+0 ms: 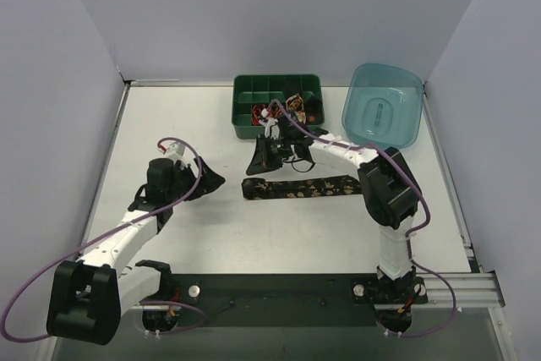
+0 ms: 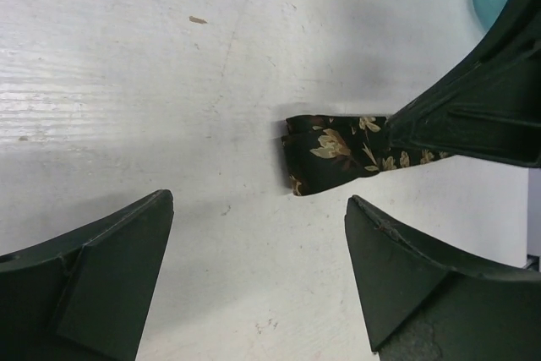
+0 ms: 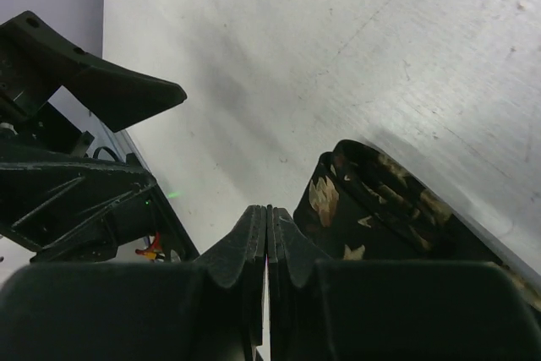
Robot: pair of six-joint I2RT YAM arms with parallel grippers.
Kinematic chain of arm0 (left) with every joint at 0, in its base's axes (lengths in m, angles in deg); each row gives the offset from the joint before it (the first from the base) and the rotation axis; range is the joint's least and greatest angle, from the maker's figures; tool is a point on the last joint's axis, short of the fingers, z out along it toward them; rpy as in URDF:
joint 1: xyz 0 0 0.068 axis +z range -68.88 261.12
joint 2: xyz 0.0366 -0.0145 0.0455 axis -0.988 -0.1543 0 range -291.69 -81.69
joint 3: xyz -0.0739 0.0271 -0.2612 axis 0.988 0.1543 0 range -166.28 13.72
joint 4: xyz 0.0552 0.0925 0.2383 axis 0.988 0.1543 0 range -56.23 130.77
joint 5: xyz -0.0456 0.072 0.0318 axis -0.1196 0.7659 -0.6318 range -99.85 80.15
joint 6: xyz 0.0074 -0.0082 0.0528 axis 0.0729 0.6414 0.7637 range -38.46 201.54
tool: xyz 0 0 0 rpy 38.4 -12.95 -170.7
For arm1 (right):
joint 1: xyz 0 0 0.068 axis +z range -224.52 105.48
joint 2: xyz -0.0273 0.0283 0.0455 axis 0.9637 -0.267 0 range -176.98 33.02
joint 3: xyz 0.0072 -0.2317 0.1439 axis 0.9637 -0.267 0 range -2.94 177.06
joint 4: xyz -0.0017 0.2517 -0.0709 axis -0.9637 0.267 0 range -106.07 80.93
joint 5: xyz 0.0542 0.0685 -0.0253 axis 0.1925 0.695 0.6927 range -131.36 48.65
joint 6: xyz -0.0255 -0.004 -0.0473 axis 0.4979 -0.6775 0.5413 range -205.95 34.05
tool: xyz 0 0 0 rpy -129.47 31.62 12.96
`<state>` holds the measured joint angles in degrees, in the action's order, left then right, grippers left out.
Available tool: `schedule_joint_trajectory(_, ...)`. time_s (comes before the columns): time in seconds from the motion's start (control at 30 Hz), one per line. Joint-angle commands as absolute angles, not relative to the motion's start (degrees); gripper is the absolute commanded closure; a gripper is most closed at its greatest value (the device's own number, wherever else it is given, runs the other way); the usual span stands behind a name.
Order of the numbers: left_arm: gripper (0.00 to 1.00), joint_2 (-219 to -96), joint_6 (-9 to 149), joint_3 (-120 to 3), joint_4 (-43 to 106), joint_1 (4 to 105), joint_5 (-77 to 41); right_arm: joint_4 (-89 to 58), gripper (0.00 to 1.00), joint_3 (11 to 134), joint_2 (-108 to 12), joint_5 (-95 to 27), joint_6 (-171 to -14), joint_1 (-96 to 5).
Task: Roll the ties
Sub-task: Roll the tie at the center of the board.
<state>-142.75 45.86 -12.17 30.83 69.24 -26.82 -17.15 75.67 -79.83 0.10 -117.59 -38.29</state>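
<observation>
A long black tie (image 1: 304, 188) with gold motifs lies flat across the table's middle. Its left end (image 2: 334, 154) is folded over into a short thick fold, which also shows in the right wrist view (image 3: 372, 209). My right gripper (image 1: 256, 161) hangs just above that end; its jaws (image 3: 268, 213) are pressed together with nothing between them, and the fold lies beside its right finger. My left gripper (image 1: 213, 182) is open and empty (image 2: 258, 209), a short way left of the tie's end. Small rolled ties (image 1: 296, 106) sit in the tray.
A dark green compartment tray (image 1: 245, 90) stands at the back centre. A translucent teal tub (image 1: 385, 107) stands to its right. White walls close the table on three sides. The right gripper's finger (image 2: 482, 99) shows in the left wrist view.
</observation>
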Motion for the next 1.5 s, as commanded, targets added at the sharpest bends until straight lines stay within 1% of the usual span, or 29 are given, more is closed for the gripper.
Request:
schedule_joint_trajectory(0.0,0.07,-141.45,43.39,-12.21,26.83,72.42,-32.43,-23.01,1.0,75.55,-81.67,4.61,-120.75,-36.46)
schedule_joint_trajectory(0.23,0.07,-143.82,43.4,-11.51,25.86,72.51,-32.96,-22.75,1.0,75.2,-84.92,4.96,-120.49,-36.11)
schedule_joint_trajectory(0.47,0.07,-146.38,43.05,-11.16,24.2,72.51,-33.58,-23.63,1.0,72.56,-85.01,4.79,-119.96,-36.28)
schedule_joint_trajectory(0.7,0.07,-146.91,42.69,-10.72,22.87,72.51,-33.93,-36.88,1.0,65.35,-86.85,7.07,-125.23,-37.86)
schedule_joint_trajectory(1.0,0.07,-147.26,42.69,-10.28,21.91,72.51,-34.63,-39.62,1.0,65.18,-89.5,8.65,-127.34,-38.92)
schedule_joint_trajectory(1.27,0.07,-149.71,43.48,-11.68,22.79,72.51,-34.19,-36.21,1.0,67.63,-82.82,9.45,-126.91,-39.01)
schedule_joint_trajectory(1.47,0.07,-156.03,42.43,-12.47,19.45,72.42,-36.56,-31.99,1.0,68.69,-76.23,7.87,-125.5,-40.5)
